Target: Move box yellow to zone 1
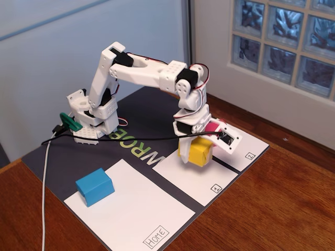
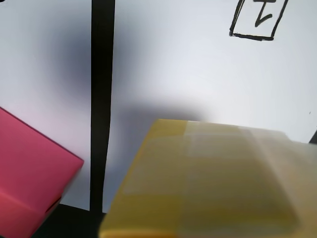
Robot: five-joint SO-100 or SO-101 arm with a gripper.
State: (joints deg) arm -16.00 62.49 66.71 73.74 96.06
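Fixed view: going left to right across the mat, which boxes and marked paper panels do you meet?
Blue box on the Home panel → yellow box in the gripper, over the panel marked 1 → panel marked 2. The pink box is mostly hidden behind the gripper, so it is left out.

Yellow box point(image 1: 199, 151) tilted over zone 1 point(image 1: 196, 175), gripper-held.
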